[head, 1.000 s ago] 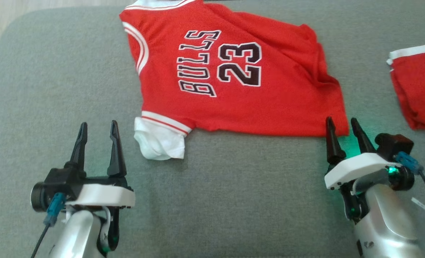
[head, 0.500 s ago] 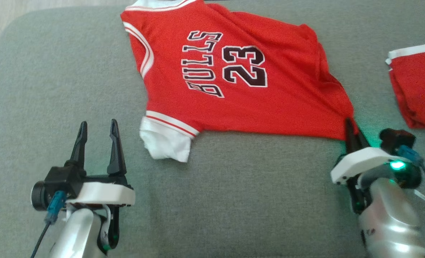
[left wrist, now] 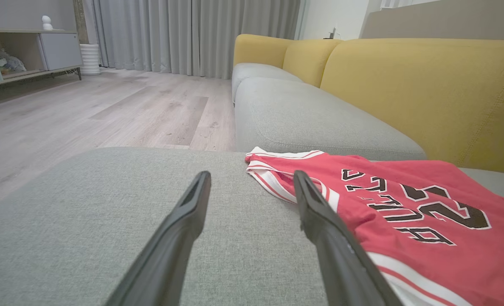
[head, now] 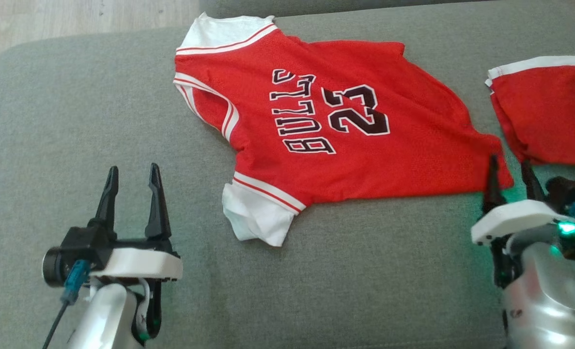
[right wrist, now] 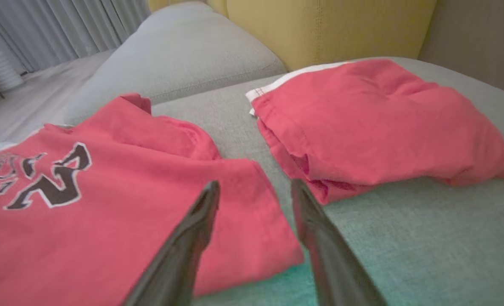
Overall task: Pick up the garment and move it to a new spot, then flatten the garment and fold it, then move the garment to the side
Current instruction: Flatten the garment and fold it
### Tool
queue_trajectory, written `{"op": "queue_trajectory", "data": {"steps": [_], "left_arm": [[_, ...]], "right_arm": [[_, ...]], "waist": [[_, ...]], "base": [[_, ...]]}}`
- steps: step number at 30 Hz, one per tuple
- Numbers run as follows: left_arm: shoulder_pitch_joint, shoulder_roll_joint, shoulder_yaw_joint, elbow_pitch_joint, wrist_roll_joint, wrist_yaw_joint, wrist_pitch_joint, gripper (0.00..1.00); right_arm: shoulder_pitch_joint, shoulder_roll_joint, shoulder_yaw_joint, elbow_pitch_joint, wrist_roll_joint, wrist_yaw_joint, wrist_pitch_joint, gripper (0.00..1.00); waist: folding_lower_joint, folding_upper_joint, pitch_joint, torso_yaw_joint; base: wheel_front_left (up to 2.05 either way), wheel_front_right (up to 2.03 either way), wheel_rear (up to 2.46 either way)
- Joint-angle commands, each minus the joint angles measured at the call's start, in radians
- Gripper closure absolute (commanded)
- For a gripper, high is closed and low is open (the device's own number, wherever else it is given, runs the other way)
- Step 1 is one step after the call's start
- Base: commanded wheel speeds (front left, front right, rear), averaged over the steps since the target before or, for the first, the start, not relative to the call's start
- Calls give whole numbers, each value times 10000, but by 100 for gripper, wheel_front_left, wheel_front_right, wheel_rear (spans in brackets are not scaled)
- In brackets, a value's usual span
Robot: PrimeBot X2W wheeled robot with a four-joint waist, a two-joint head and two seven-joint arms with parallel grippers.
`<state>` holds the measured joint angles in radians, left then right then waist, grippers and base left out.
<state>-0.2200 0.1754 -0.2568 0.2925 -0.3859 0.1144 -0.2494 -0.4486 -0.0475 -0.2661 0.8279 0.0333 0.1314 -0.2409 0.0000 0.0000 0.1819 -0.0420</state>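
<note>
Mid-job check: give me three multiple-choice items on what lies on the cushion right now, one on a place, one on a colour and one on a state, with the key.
1. Where does the second red garment lie relative to the jersey?
A) on top of it
B) on the robot's right of it, apart
C) on the robot's left of it

2. What colour is the jersey's near sleeve?
A) white
B) black
C) yellow

3. How do the right tool's fingers stand?
A) shut on the hem
B) apart, at the jersey's near right corner
C) shut, far from the jersey

Key:
1 B: the right wrist view shows a strip of grey cushion between the two.
2 A: the sleeve below the striped trim is white.
3 B: both views of it show a gap between the fingers, with the corner lying there ungripped.
</note>
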Motion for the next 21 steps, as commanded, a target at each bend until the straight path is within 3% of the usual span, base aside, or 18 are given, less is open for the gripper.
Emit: {"op": "queue_trajectory", "data": {"steps": [1,8,15,21], "left_arm": [[-236,172,343,-203,-16,13,-105,0],[-337,257,152,-61,-82,-175,160,0],[-1291,256,-547,559,38,-708,1164,0],[-2625,228,-537,1825,-275,-1058,2003,0]], "right_arm": [[-23,-28,600,-508,348,-7,-183,0],[1245,-28,2919,-3174,2169,-7,-205,0],[1966,-28,3852,-4393,2578,-7,-207,0],[1956,-28,4234,-4907,2763,-7,-207,0]], "waist": [[0,0,-24,-28],[0,0,-31,-295],[0,0,258,-720],[0,0,768,-1147]], "base": [[0,0,0],[0,0,0],[0,0,0],[0,0,0]]}}
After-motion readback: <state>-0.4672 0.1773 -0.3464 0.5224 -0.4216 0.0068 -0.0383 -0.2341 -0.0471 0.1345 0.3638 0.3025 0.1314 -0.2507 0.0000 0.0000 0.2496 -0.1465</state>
